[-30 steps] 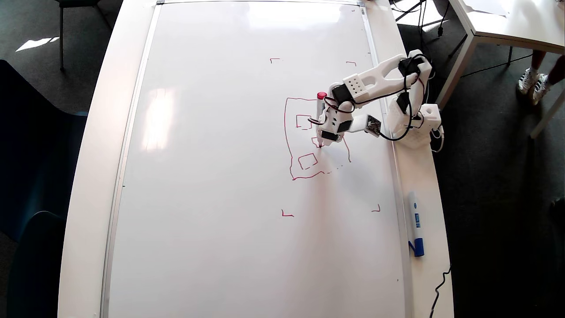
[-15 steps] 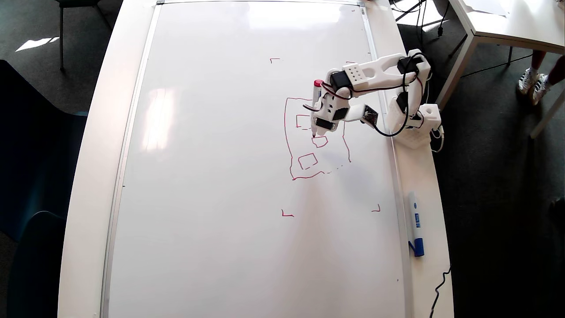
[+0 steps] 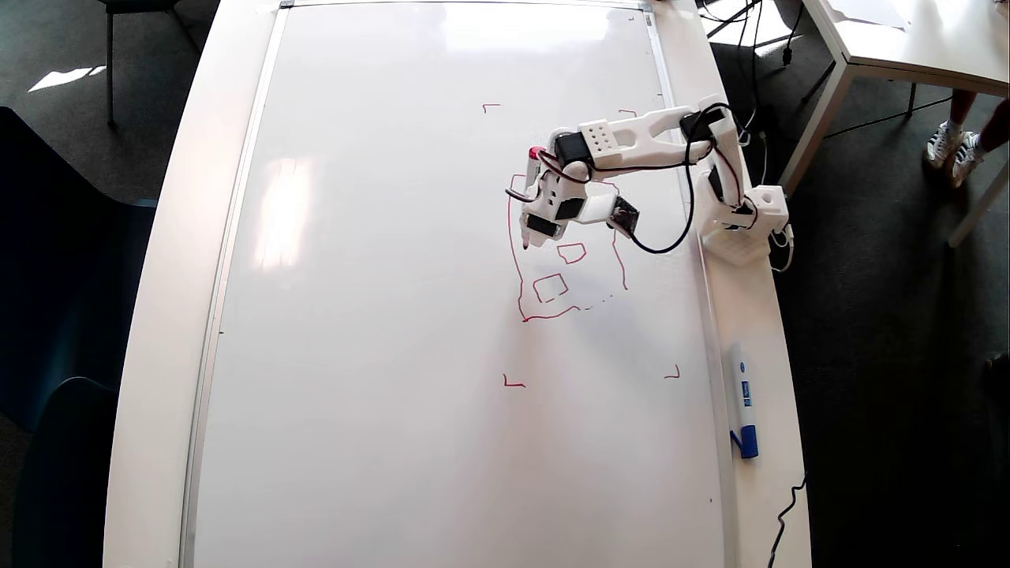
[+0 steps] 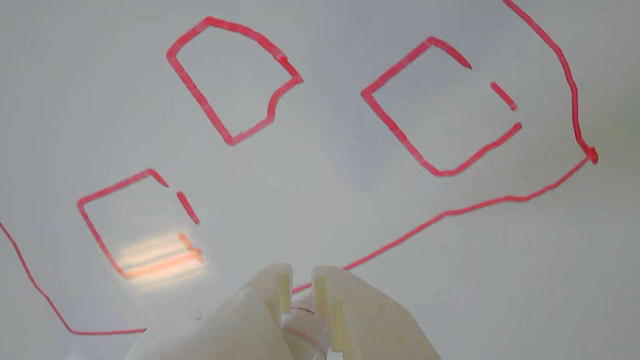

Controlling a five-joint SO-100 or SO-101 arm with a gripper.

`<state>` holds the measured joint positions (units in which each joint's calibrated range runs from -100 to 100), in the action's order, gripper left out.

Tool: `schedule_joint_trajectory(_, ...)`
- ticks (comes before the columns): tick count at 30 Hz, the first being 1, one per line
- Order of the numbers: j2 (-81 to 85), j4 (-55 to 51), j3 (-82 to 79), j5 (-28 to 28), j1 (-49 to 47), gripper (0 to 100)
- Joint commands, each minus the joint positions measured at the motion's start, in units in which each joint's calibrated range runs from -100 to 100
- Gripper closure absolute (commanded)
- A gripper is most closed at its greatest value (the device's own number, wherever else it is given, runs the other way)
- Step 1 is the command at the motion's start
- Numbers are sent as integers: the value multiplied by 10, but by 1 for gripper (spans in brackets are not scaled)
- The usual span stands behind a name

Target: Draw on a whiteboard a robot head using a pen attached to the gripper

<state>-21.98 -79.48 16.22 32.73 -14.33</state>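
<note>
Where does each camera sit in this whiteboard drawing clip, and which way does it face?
Overhead view: fixed above, looking straight down on the whiteboard, the robot head and a blue-capped marker; the whole arm shows, its gripper shut on the pen.
Wrist view: rides on the gripper, looking down past its fingertips at the whiteboard; only the two fingers and a bit of pen show.
Shared: the robot head's red outline and inner squares.
</note>
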Motion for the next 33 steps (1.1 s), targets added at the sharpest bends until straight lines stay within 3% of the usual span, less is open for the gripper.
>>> schedule_joint_trajectory(1,-29,1,70,2,13,99)
schedule_joint_trajectory(33,-93,2,94,2,17,99)
